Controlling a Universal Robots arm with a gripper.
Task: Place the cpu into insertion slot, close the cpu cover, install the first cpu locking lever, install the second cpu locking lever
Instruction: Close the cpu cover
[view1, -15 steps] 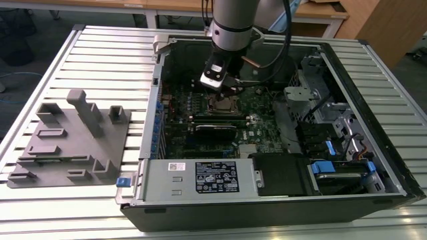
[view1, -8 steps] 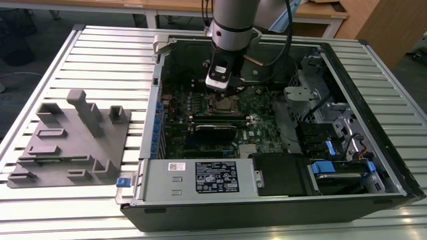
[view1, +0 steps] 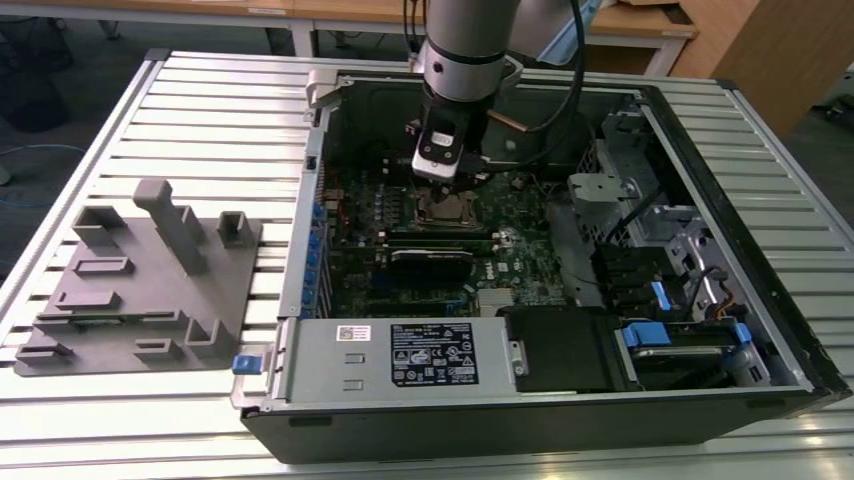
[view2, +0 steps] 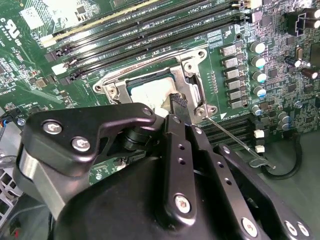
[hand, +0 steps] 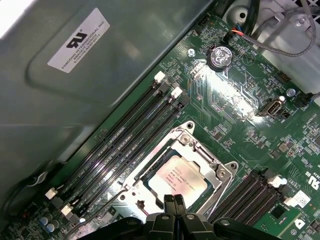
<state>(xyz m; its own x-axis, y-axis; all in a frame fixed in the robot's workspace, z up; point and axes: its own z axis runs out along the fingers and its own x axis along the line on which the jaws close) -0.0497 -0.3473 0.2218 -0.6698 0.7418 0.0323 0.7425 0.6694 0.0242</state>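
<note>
Exterior view: black two-finger gripper poised directly above small silver-grey square cpu inside open black tower case, second wrist view: jaws clenched together, empty, at cpu edge, first wrist view: cpu seated in square metal-rimmed insertion slot, thin silver windowed cpu cover down around it, just beyond gripper.

Arm near vertical, wrist low, jaws tight together

My claw is matt black metal; the cpu wears dull grey metal, the cpu cover shiny bare steel, the circuit board glossy green, the counter ribbed pale metal with a soft sheen
</note>
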